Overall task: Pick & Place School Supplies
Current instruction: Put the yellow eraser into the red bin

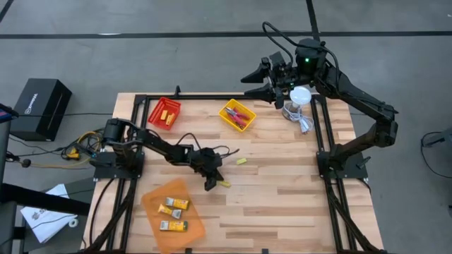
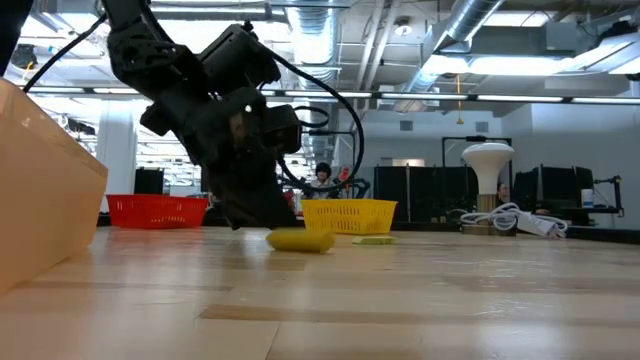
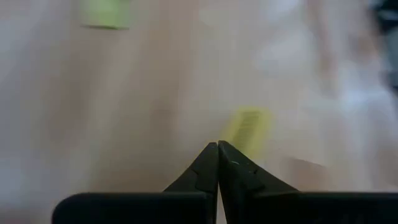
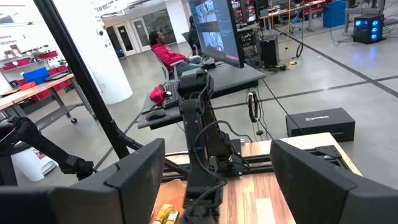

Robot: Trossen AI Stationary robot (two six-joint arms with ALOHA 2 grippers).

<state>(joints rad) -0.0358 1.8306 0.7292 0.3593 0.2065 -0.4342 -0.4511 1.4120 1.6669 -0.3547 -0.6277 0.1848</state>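
My left gripper (image 1: pixel 210 183) is shut, low over the middle of the table, and also shows in the low view (image 2: pixel 268 218). A short yellow stick (image 1: pixel 224 184) lies flat on the wood just past its tips, seen in the left wrist view (image 3: pixel 249 126) and the low view (image 2: pixel 300 240). A second yellow piece (image 1: pixel 241 161) lies farther back. Yellow-and-white packs (image 1: pixel 174 204) lie in the orange tray (image 1: pixel 194 224). My right gripper (image 1: pixel 250 83) is open and empty, raised over the table's far right; its fingers stand wide apart in the right wrist view (image 4: pixel 221 171). My left gripper's shut fingertips (image 3: pixel 217 149) stand right beside the near end of the yellow stick (image 3: pixel 239 138), slanting down at the table. I cannot tell whether they touch it. The stick lies flat on the table.
A red tray (image 1: pixel 164 113) with yellow items and a yellow tray (image 1: pixel 236 115) with red-handled tools stand at the far side. A white lamp-like object (image 1: pixel 300 95) with its cable (image 1: pixel 304 123) stands at the far right. A black frame rail (image 1: pixel 321 141) runs along the right.
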